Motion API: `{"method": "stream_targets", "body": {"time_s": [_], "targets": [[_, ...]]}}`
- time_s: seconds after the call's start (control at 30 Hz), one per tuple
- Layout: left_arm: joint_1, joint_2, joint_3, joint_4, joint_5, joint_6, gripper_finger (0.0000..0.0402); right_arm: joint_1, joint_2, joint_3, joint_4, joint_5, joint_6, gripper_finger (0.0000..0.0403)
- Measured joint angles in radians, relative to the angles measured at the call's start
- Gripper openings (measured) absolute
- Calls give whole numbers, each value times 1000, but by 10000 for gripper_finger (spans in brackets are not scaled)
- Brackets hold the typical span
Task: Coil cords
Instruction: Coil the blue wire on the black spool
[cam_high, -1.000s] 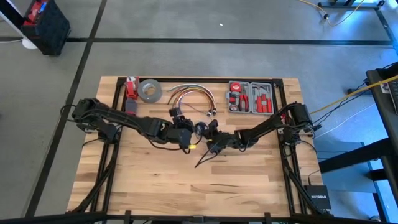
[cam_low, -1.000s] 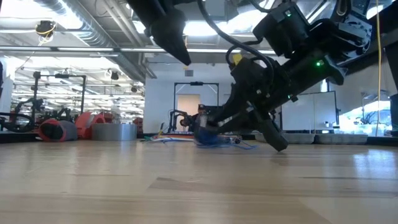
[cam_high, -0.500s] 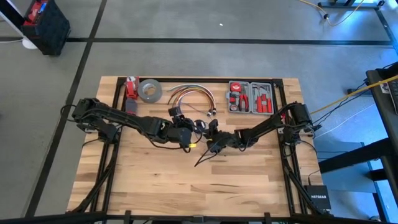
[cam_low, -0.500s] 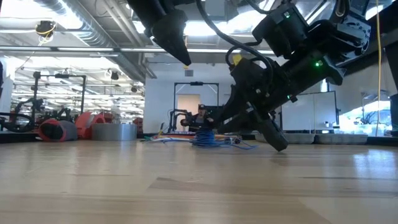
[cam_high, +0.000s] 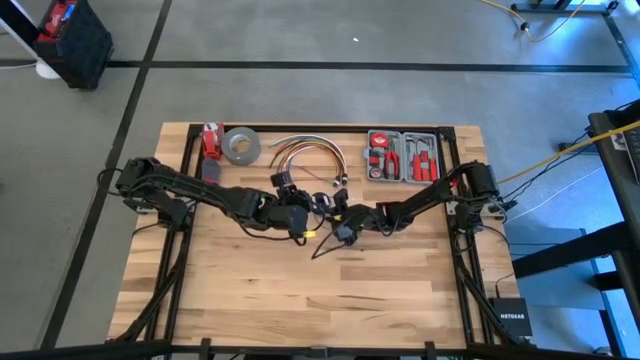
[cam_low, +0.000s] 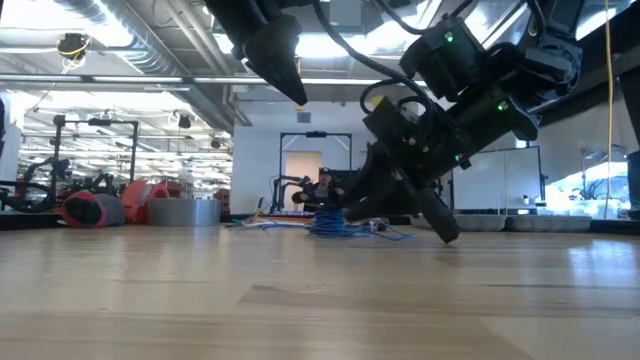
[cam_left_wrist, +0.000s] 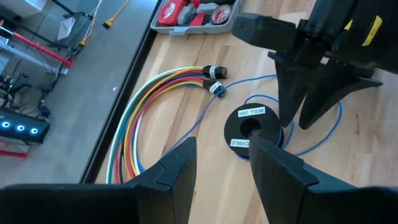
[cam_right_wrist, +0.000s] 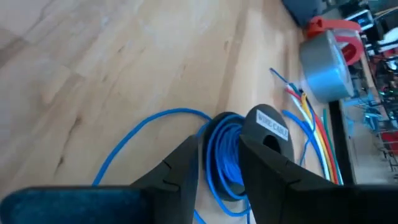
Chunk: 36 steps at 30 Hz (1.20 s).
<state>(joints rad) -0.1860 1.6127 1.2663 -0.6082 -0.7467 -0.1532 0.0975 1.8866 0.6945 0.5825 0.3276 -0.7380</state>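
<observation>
The right claw (cam_high: 338, 222) sits at the middle of the high view, low over the bench (cam_high: 250, 290), its two fingers (cam_right_wrist: 180, 168) set a little apart on either side of the blue cord (cam_right_wrist: 227, 155). The cord is wound on a small black spool (cam_left_wrist: 250, 126) with white labels; whether the fingers actually pinch it cannot be told. Loose loops of cord trail off the spool across the wood.

The left claw (cam_high: 300, 226) hangs just left of the spool in the high view, raised off the bench in the low view, fingers (cam_left_wrist: 180, 168) parted and holding nothing.

Above the spool in the high view arches a bundle of coloured cables (cam_high: 305, 148). A roll of grey tape (cam_high: 241, 146) lies at upper left, an open tool case (cam_high: 403, 157) at upper right.
</observation>
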Motion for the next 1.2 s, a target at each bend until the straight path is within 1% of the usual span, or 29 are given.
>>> {"method": "stream_targets", "body": {"time_s": [0.13,0.27,0.33,0.47,0.53,0.63,0.73,0.83,0.9,0.97,1.03,1.1,1.2], "targets": [[0,0,0,0,0,0,141,-4,1,0,24,73,2,117],[0,0,0,0,0,0,141,-7,0,1,-8,63,7,117],[1,0,0,0,0,0,141,-7,0,1,3,58,-10,117],[4,0,0,1,0,-2,141,-19,3,-2,72,118,-37,117],[5,0,0,0,0,-3,141,-33,2,-1,65,102,-58,117],[5,0,0,1,0,-4,141,-62,7,1,47,12,-109,117],[5,0,0,1,0,-4,141,-88,7,2,55,2,-122,117],[5,0,0,1,0,-4,141,-113,8,17,47,14,-131,114],[5,0,0,1,0,-4,141,-129,8,31,16,-15,-127,97],[5,0,0,1,0,-4,141,-142,8,39,-2,-62,-121,62],[5,0,0,1,0,-4,141,-145,8,47,-1,-72,-82,22],[5,0,0,1,0,-4,141,-143,3,48,1,-71,-39,14],[3,0,0,0,0,0,141,-115,-41,43,-35,11,12,10]]}}
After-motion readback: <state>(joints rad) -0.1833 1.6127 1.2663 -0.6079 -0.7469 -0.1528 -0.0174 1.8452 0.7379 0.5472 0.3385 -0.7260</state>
